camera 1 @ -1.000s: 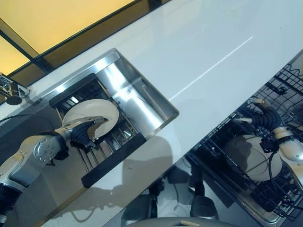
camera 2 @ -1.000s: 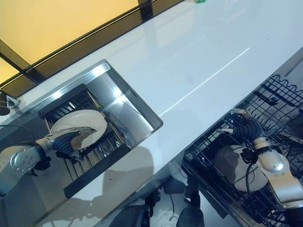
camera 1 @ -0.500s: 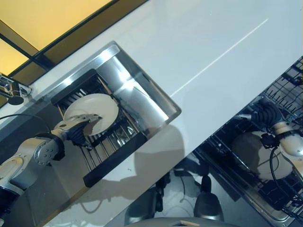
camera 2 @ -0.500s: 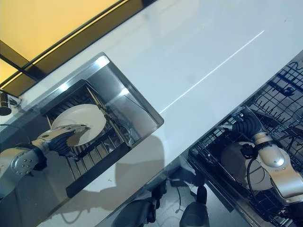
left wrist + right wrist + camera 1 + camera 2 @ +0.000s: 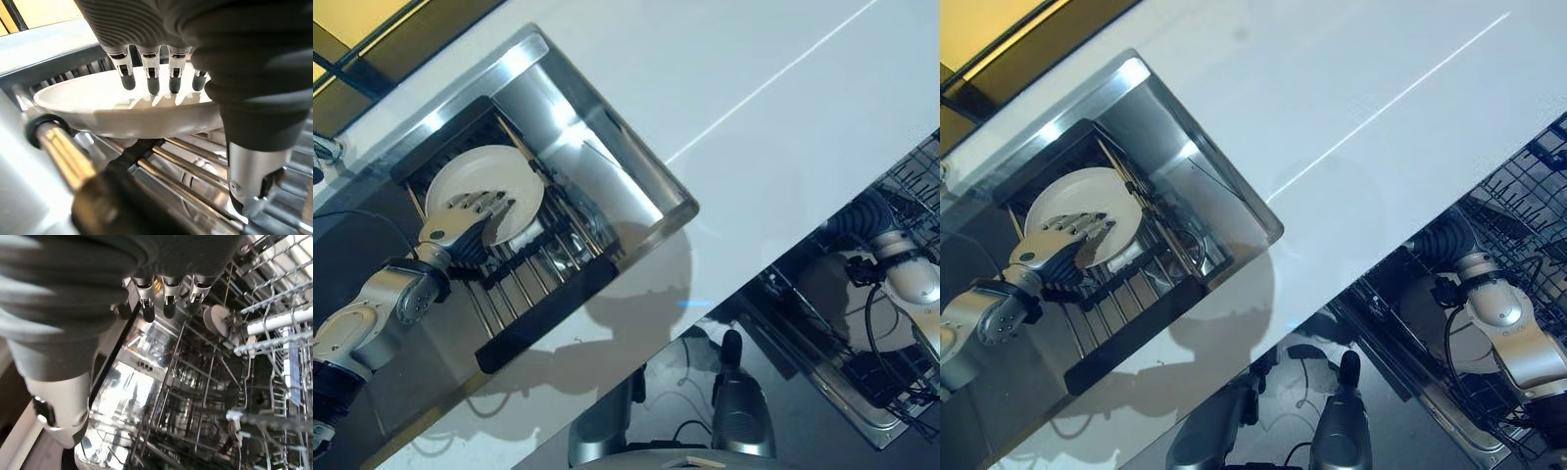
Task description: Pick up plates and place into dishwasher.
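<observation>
Toward the upper left of the left eye view, my left hand (image 5: 460, 217) is lying over the white plate (image 5: 509, 176) that is sitting on the dish rack (image 5: 543, 304) inside the steel sink (image 5: 607, 166). A second ago my fingers were already over the plate; now they are spreading across its face, even allowing for the shift of the whole picture as my head turned. In the left wrist view my fingers (image 5: 151, 81) are hanging nearly straight just above the plate's (image 5: 98, 105) top side, with my thumb (image 5: 254, 191) reaching down past its rim toward the rack bars (image 5: 195, 169). I am bracketing the plate, not yet pinching it, so the hand is relaxed and holding nothing.

At the right edge of the left eye view, my right hand (image 5: 867, 220) is reaching into the dishwasher's lower rack (image 5: 891, 372), beside a pale plate (image 5: 1430, 313) already lying there. In the right wrist view its fingers (image 5: 166, 298) are hanging loose over the wire tines (image 5: 274, 323), gripping nothing.

I judge that one plate is already delivered, and that the sink plate comes next once my thumb and fingers are closing on its rim.
</observation>
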Motion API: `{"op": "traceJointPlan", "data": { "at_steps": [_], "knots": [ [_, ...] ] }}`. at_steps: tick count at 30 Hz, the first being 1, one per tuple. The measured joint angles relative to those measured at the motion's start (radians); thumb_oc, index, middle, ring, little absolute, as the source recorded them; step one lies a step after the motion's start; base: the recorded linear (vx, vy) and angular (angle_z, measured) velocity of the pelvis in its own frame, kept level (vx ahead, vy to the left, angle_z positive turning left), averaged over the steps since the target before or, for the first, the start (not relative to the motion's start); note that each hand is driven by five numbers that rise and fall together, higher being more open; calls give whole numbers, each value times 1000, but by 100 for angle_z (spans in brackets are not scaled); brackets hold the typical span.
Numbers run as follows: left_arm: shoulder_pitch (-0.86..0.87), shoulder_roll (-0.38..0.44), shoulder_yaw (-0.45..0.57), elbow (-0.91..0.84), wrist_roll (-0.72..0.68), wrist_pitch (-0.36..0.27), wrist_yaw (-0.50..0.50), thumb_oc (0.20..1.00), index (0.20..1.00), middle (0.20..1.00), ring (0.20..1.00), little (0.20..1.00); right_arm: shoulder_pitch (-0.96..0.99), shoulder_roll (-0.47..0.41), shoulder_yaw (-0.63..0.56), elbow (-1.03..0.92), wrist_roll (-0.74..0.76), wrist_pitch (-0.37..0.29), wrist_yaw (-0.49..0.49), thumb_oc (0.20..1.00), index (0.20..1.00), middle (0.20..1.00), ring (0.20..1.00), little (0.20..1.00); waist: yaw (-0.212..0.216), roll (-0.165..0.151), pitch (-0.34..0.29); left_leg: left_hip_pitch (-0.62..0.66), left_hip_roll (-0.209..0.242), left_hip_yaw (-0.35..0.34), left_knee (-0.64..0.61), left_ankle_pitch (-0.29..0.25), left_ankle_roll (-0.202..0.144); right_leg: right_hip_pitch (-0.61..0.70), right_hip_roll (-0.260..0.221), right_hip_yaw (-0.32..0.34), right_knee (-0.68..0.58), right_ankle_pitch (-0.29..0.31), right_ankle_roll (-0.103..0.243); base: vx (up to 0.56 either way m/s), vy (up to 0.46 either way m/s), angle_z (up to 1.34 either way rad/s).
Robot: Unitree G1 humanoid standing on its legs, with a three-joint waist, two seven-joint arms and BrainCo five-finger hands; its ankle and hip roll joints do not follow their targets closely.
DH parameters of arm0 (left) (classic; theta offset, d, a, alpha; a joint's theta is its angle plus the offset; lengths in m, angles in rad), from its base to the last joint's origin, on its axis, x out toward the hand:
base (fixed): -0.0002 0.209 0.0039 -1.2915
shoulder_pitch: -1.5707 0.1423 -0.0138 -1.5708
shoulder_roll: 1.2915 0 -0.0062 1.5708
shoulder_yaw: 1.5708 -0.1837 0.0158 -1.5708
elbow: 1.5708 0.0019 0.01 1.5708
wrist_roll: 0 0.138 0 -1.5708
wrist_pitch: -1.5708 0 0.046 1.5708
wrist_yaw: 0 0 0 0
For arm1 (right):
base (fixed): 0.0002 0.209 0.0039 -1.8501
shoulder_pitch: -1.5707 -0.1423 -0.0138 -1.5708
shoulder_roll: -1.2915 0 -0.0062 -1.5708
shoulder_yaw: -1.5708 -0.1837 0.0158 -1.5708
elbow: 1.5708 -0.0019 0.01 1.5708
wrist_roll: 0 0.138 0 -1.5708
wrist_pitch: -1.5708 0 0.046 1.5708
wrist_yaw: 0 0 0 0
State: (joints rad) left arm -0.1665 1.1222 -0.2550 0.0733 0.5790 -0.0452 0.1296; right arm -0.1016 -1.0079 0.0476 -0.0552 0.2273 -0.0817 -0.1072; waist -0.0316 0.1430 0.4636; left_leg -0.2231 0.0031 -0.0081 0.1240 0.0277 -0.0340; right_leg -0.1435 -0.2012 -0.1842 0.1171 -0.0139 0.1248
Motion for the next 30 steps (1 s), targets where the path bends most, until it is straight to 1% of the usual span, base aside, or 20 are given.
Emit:
{"op": "traceJointPlan", "data": {
  "at_steps": [2, 5, 6, 11, 13, 14, 16, 18, 20, 22, 24, 25, 27, 30],
  "knots": [
    [-16, -3, -8, 24, 27, 0, 43, 1000, 1000, 1000, 1000, 1000, 0, 5, 0, 0, -2, -6, -2, 1000, 1000, 1000, 1000, 1000, -1, -14, 11, -1, 0, 0, 4, 0, 0, 0, 3, 0, 4, 0, 0, -43, -53, 0],
    [-26, -2, -9, 30, 43, 1, 100, 1000, 1000, 1000, 1000, 1000, 1, 19, 0, 1, -3, -12, -9, 1000, 1000, 1000, 1000, 1000, 7, -25, 17, -11, 3, -2, 11, -3, -4, -8, 2, 0, 11, -1, -2, -56, -58, 0],
    [-28, -3, -9, 31, 55, 1, 128, 1000, 1000, 1000, 1000, 1000, 2, 20, -1, 1, -3, -17, -15, 1000, 1000, 1000, 1000, 1000, 18, -25, 17, -21, 4, -3, 17, -3, -4, -18, 3, 1, 14, -1, -3, -49, -46, -1],
    [-40, -24, -18, 42, 77, 12, 250, 1000, 1000, 1000, 1000, 1000, 5, 40, -1, 15, -12, -23, -33, 1000, 1000, 1000, 1000, 1000, 24, -28, 19, -54, 10, -16, 41, -5, -7, -37, 9, -4, 24, 2, -9, -43, -50, 5],
    [-44, -51, -19, 63, 78, 16, 317, 1000, 1000, 1000, 1000, 1000, 7, 60, 0, 16, -21, -22, -36, 1000, 1000, 1000, 1000, 1000, 28, -32, 21, -58, 11, -21, 43, -6, -7, -37, 11, -6, 25, 3, -10, -29, -57, 5],
    [-42, -68, -20, 79, 78, 20, 369, 1000, 1000, 1000, 1000, 1000, 7, 67, 1, 15, -30, -23, -36, 1000, 1000, 1000, 1000, 1000, 31, -33, 21, -63, 11, -22, 46, -6, -7, -40, 11, -6, 25, 2, -12, -21, -40, 1],
    [-44, -119, -6, 125, 109, 40, 480, 1000, 1000, 1000, 1000, 1000, 9, 83, 4, 15, -49, -24, -36, 1000, 1000, 1000, 1000, 1000, 48, -36, 22, -71, 13, -21, 51, -5, -7, -48, 14, -8, 24, 4, -13, -23, -46, -2],
    [-49, -159, 7, 152, 141, 58, 592, 1000, 1000, 1000, 1000, 1000, 9, 119, 7, 15, -64, -30, -35, 1000, 1000, 1000, 1000, 1000, 52, -51, 22, -87, 18, -26, 60, -6, -7, -57, 23, -10, 26, 5, -16, -22, -54, 3],
    [-53, -178, 24, 165, 198, 68, 683, 1000, 1000, 1000, 1000, 1000, 9, 156, 11, 14, -86, -39, -36, 1000, 1000, 1000, 1000, 1000, 55, -69, 27, -89, 21, -27, 62, -6, -8, -57, 23, -12, 26, 9, -21, -10, -66, 0],
    [-64, -220, 30, 197, 245, 90, 754, 1000, 1000, 1000, 1000, 1000, 6, 176, 28, 14, -96, -39, -45, 1000, 1000, 1000, 1000, 1000, 55, -80, 26, -88, 24, -27, 63, -7, -10, -55, 27, -14, 25, 9, -20, -1, -66, -2],
    [-91, -274, 40, 234, 265, 136, 820, 1000, 1000, 1000, 1000, 1000, 2, 180, 56, 12, -103, -40, -50, 1000, 1000, 1000, 1000, 1000, 56, -91, 26, -88, 28, -27, 66, -8, -12, -55, 30, -14, 25, 13, -20, 3, -40, -3],
    [-103, -288, 42, 251, 267, 160, 852, 1000, 1000, 1000, 1000, 1000, -5, 187, 68, 12, -108, -40, -51, 1000, 1000, 1000, 1000, 1000, 53, -100, 26, -88, 32, -27, 66, -8, -15, -55, 34, -14, 24, 14, -23, -6, -44, -4],
    [-112, -277, 41, 283, 273, 187, 885, 1000, 1000, 1000, 1000, 1000, -12, 202, 74, 12, -108, -40, -52, 1000, 1000, 1000, 1000, 1000, 49, -113, 25, -88, 38, -27, 67, -9, -18, -55, 40, -13, 23, 14, -26, -13, -51, -4],
    [-117, -276, 41, 332, 289, 201, 933, 1000, 1000, 1000, 1000, 1000, -21, 210, 76, 12, -119, -41, -54, 1000, 1000, 1000, 1000, 1000, 47, -114, 25, -88, 43, -26, 70, -10, -21, -55, 46, -12, 23, 14, -29, -2, -45, -3]
  ]
}}
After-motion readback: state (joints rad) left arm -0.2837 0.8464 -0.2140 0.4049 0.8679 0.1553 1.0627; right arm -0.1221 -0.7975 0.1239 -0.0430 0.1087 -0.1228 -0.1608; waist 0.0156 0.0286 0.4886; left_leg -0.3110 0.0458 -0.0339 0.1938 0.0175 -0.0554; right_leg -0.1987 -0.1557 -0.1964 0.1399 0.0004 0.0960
